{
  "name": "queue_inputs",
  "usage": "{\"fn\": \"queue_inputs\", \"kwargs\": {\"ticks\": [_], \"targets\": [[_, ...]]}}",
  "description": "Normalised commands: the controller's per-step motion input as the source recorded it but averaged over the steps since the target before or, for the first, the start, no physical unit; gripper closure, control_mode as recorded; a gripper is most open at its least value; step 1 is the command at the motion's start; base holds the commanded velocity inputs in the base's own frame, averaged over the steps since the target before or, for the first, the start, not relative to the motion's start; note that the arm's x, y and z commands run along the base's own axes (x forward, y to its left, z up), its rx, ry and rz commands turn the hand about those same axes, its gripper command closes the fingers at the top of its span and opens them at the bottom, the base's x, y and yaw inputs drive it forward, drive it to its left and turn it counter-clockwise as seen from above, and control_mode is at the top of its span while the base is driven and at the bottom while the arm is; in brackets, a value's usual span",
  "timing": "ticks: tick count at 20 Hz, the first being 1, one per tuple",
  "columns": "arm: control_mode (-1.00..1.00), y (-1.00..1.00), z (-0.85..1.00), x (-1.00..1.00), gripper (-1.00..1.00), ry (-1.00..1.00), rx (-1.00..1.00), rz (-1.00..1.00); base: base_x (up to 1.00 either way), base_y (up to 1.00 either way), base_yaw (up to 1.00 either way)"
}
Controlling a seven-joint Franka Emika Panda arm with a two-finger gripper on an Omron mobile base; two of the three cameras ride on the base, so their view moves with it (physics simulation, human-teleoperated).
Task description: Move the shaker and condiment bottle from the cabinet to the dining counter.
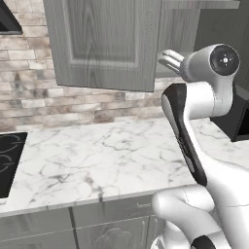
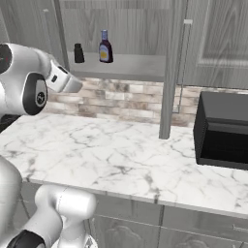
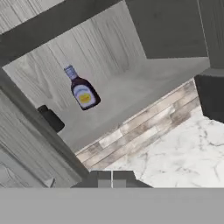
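Both on cabinet (image 2: 145,68) shelf: shaker (image 3: 51,118), condiment bottle (image 3: 83,91) | end effector (image 3: 111,178) closed, empty, well apart

Brick backsplash (image 1: 73,104) across mid frame. White marble bench (image 1: 97,160) below it. Black cooktop (image 1: 7,160) at left edge. Black box (image 2: 223,128) at right, on the bench.
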Motion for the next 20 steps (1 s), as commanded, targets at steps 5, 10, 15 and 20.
{"fn": "queue_inputs", "kwargs": {"ticks": [5, 10, 15, 20], "targets": [[-1.00, -0.42, 0.00, 0.35, 1.00, 0.00, 0.52, 0.01, 0.00, 0.00, 0.00], [-1.00, -0.13, -0.08, 0.59, 1.00, -0.05, 0.36, 0.07, 0.00, 0.00, 0.00], [-1.00, 0.00, -0.21, 0.68, 1.00, -0.13, 0.22, 0.14, 0.00, 0.00, 0.00], [-1.00, 0.02, -0.16, 0.68, 1.00, -0.05, 0.24, 0.26, 0.00, 0.00, 0.00]]}}
